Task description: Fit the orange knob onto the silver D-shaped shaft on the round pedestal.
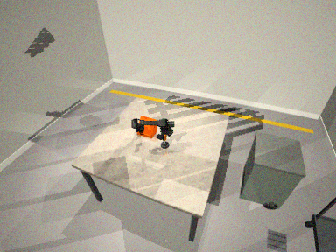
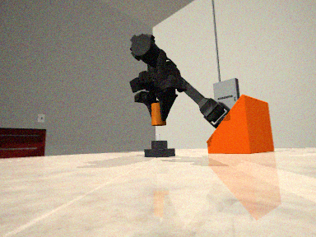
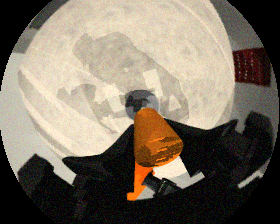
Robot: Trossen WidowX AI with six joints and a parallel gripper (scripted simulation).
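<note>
The orange knob [image 1: 164,137] [image 2: 156,114] [image 3: 156,142] is a tall cylinder, held nearly upright in the air. My gripper [image 2: 158,116] [image 3: 148,124] is shut on it, with a black finger on each side. The round dark pedestal [image 1: 164,145] [image 2: 160,152] [image 3: 132,101] stands on the table below. Its thin shaft [image 2: 160,137] shows faintly in the exterior view, with a gap between its top and the knob's lower end. There the knob is roughly above the shaft. In the wrist view the knob's far end overlaps the pedestal's edge and hides the shaft. The hole and both flat sides cannot be seen.
The orange wedge-shaped block [image 1: 149,130] [image 2: 259,127] stands at the arm's base, to the right of the pedestal in the exterior view. The pale table [image 1: 188,171] [image 2: 103,197] carries shadows and reflections. A grey-green cabinet [image 1: 276,175] stands on the floor beyond its right edge.
</note>
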